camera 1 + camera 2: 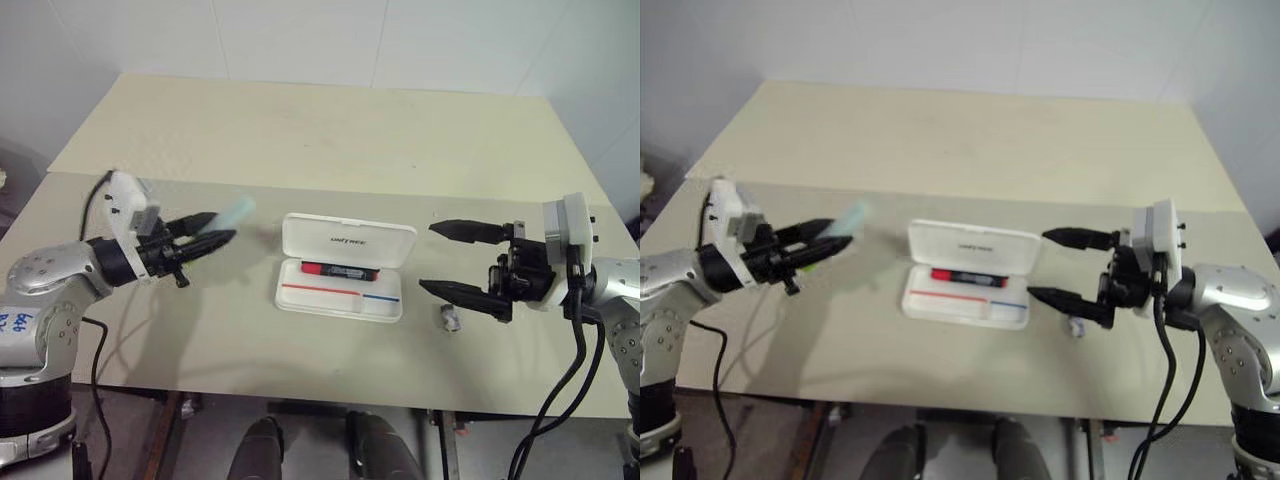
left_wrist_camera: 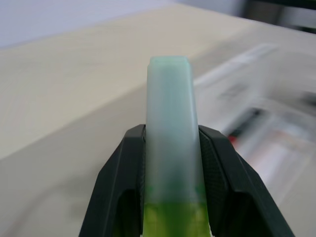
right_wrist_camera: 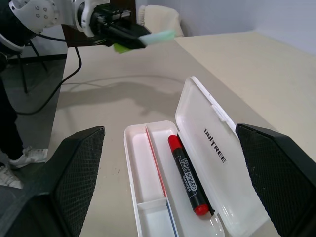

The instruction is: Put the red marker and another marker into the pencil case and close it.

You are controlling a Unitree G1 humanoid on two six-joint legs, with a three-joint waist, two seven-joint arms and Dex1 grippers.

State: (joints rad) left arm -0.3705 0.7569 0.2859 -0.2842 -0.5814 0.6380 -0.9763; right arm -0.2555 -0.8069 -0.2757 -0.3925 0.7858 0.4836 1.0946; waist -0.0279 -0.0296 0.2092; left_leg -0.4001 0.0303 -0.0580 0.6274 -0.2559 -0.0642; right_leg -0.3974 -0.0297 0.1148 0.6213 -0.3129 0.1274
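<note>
The white pencil case [image 1: 312,232] lies open at the table's middle, lid tipped back. The red marker [image 1: 340,270] rests in its tray, along the back wall. Left of the case and raised above the table, my left gripper [image 1: 222,226] is shut on the other marker [image 1: 236,211], whose pale mint body sticks out past the black fingers [image 2: 123,173] toward the case. The lime end sits deep between them. My right gripper [image 1: 427,257] hovers open just right of the case, pointing at it, with nothing between its fingers [image 3: 69,173].
A small grey lump [image 1: 450,318] lies on the table under the right gripper, near the front edge. A second table [image 1: 330,120] adjoins behind, and black cables hang off both arms at the front corners.
</note>
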